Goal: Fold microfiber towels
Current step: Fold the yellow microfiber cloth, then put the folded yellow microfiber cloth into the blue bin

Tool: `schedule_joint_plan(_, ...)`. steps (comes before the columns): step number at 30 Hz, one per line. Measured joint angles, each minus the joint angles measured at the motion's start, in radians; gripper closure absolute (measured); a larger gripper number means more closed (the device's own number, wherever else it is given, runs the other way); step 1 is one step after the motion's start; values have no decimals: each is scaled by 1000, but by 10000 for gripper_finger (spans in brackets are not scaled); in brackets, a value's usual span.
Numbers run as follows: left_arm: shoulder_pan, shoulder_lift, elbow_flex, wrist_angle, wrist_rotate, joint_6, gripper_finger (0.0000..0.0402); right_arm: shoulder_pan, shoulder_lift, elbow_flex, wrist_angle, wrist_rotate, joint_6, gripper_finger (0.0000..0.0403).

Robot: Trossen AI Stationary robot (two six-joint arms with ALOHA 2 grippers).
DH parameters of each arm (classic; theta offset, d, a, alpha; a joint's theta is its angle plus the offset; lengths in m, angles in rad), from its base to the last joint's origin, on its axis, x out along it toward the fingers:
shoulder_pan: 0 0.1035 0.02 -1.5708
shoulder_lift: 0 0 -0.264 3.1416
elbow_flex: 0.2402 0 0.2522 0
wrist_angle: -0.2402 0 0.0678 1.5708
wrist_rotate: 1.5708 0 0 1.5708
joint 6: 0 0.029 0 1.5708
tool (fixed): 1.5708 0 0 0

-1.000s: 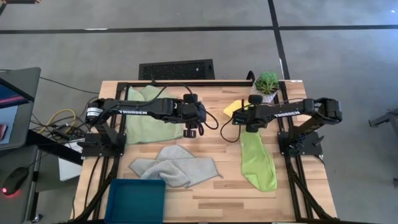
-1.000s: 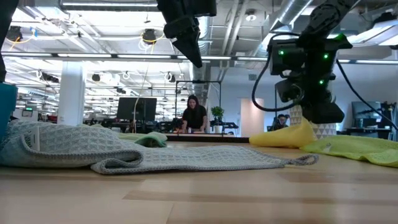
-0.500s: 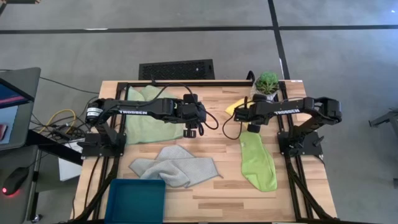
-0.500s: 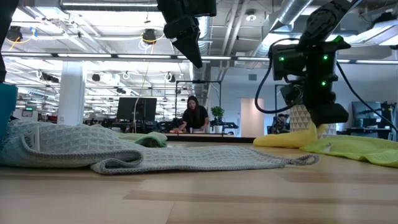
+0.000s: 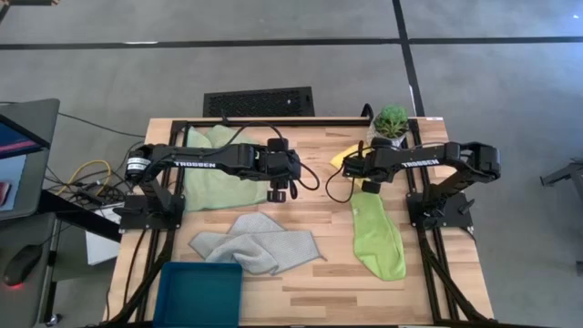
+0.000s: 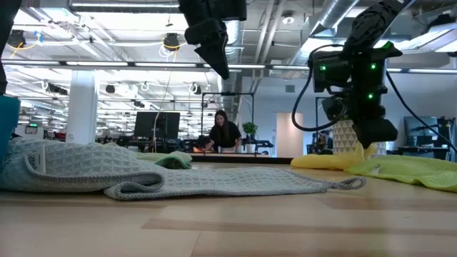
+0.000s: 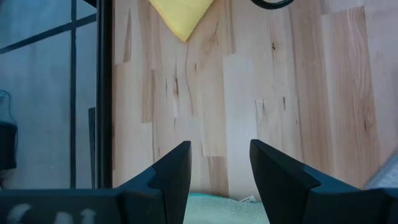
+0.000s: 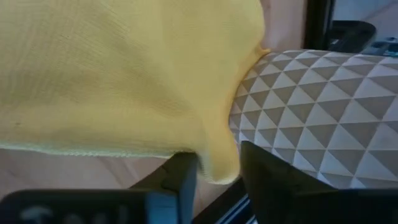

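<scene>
— Where are the towels?
— The yellow towel (image 8: 118,74) lies by the plant pot (image 8: 311,118), its edge between the right gripper (image 8: 217,167) fingers, which stand apart. The lime towel (image 5: 376,235) lies flat, the grey towel (image 5: 260,244) crumpled.
— The left gripper (image 7: 219,163)?
— Open, empty, over bare table beside the sage towel (image 5: 219,179).

White "TROSSEN" lettering on the left arm (image 5: 202,164) — likewise on the right arm (image 5: 421,163), nothing else legible

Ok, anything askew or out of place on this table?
Yes: the yellow towel is bunched against the potted plant's patterned pot at the table's far edge, a fold between the right gripper's fingers. The grey-green towel lies crumpled.
</scene>
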Motion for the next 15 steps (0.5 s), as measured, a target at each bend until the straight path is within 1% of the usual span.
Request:
schedule_joint_plan(3, 0, 0, 0, -11, 0, -14, 244, 2, 0, 19, -22, -1, 16, 210)
schedule_joint_plan(7, 0, 0, 0, -15, 0, -16, 244, 1, -3, 77, -85, -11, 86, 178)
schedule_joint_plan(12, 3, 0, 0, -10, 2, -17, 244, 14, -56, 138, -109, -88, 88, 165)
schedule_joint_plan(15, 13, 0, 0, -10, 32, -24, 244, 41, -122, 159, -112, -96, 90, 165)
